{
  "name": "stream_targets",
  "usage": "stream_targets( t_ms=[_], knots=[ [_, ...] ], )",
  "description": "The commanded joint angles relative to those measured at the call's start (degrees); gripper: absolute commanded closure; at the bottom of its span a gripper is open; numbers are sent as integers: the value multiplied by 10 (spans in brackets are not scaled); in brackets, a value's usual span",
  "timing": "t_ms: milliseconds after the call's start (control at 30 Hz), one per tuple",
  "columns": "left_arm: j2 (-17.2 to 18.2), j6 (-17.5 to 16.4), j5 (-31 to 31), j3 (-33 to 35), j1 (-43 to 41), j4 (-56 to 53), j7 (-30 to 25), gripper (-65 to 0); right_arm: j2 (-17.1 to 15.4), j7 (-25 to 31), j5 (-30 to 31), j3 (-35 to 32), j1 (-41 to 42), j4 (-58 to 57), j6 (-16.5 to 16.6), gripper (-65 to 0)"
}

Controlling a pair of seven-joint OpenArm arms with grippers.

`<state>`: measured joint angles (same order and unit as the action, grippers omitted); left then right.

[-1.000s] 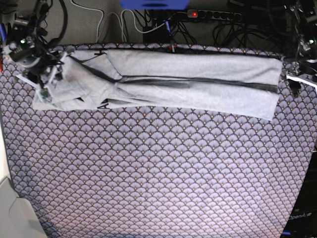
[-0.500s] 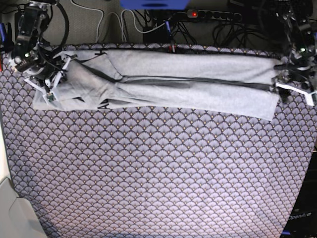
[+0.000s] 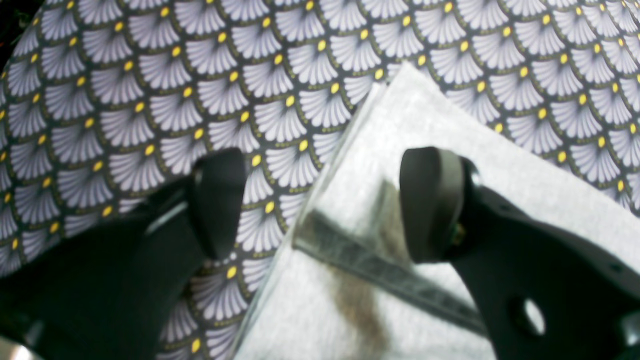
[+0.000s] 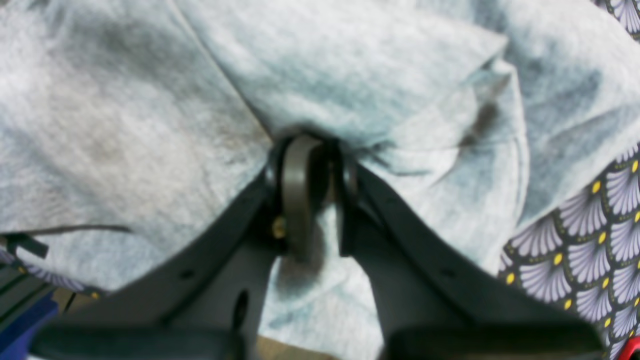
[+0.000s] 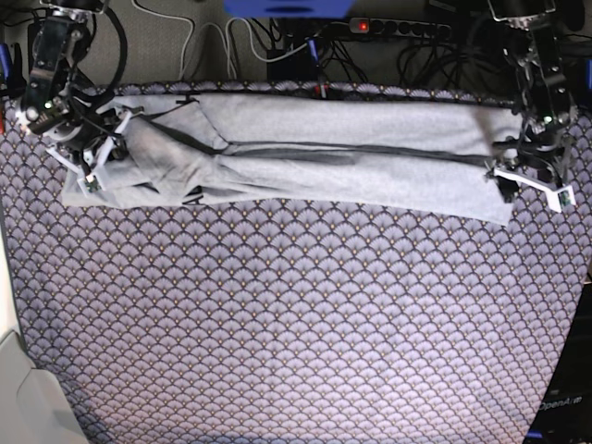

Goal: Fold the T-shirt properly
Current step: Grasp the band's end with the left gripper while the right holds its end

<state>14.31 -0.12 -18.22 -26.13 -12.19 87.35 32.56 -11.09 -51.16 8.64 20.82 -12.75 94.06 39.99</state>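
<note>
One light-grey T-shirt (image 5: pixel 370 176), two arms

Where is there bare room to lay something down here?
The patterned cloth is bare from the shirt down to the near edge. It's crowded along the shirt, with a claw at one end, another at the other.

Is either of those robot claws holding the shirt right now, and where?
The right one pinches a bunched fold near the T-shirt's crumpled end; the left holds nothing.

— Right arm (image 5: pixel 72 88)?
— Black segments, bright metallic parts among them.
— Left arm (image 5: pixel 538 79)?
— Likewise black and silvery, with a pale curved edging near its end.
— Left gripper (image 3: pixel 322 205)?
— Dark, rounded fingertips (image 3: pixel 430 200); finer detail blurred.
</note>
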Motion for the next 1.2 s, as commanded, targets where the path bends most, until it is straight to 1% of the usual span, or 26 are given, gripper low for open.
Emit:
stream_targets(
  t_ms=[0, 200, 400, 467, 533, 600, 767, 1100, 1167],
  knots=[
    [8, -3, 1, 2, 5, 9, -13, -471, -3, -11, -6, 0, 0, 0, 0, -69],
    [7, -3, -1, 6, 5, -12, -12, -471, -3, -11, -6, 0, 0, 0, 0, -69],
    [8, -4, -1, 6, -14, -19, -13, -471, -3, -11, -6, 0, 0, 0, 0, -69],
    [8, -17, -1, 6, -14, -19, -12, -470, -3, -11, -6, 0, 0, 0, 0, -69],
    [6, -43, -1, 6, -16, -19, -9, -468, -3, -11, -6, 0, 1, 0, 0, -69],
    [5, -53, 2, 6, -17, -19, -9, -468, -3, -11, -6, 0, 1, 0, 0, -69],
    [5, -56, 2, 6, -12, -46, -10, -468, -3, -11, -6, 0, 1, 0, 0, -69],
    [3, -58, -1, 6, -18, -48, -9, -466, -3, -12, -7, 0, 7, -1, 0, -69],
    [3, -58, -2, 6, -27, -48, -9, -447, -3, -12, -7, 0, 8, -2, 0, -69]
  ],
)
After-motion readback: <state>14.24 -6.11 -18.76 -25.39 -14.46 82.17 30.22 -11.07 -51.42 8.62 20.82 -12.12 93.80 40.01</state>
